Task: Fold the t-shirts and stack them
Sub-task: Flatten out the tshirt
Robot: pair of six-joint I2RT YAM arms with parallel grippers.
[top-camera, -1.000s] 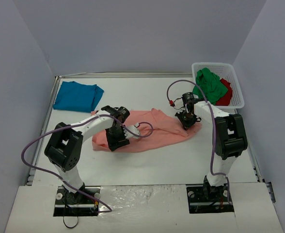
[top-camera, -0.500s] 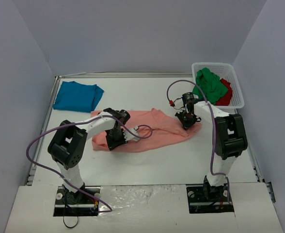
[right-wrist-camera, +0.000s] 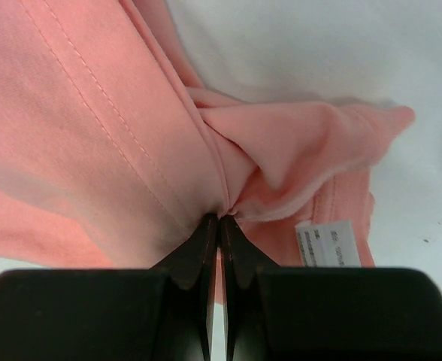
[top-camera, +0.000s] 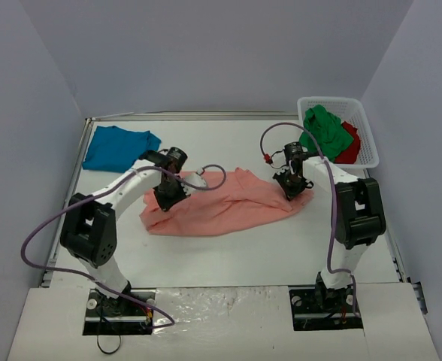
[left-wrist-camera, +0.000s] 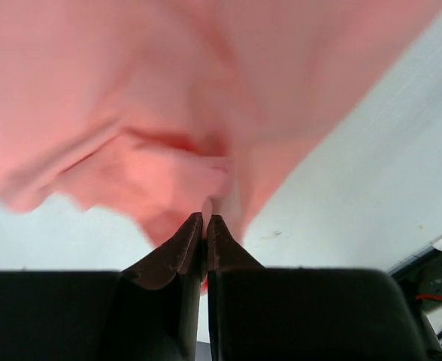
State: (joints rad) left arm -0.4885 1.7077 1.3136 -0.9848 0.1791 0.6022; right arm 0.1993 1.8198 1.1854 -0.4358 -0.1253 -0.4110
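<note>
Salmon-pink t-shirt (top-camera: 228, 210), rumpled, creased, left jaws and right jaws pinching its cloth

I see the spread t-shirt (top-camera: 228, 209) lying across the middle of the desk (top-camera: 243, 252), between my two arms. My left fingers (left-wrist-camera: 177, 254) pinch its far left part, my right fingers (right-wrist-camera: 197, 250) its far right end. Behind it, in the far left corner, lies the folded t-shirt (top-camera: 119, 149), almost touching it. The basket (top-camera: 370, 143) stands in the far right corner, bundled t-shirts (top-camera: 328, 131) inside.
</note>
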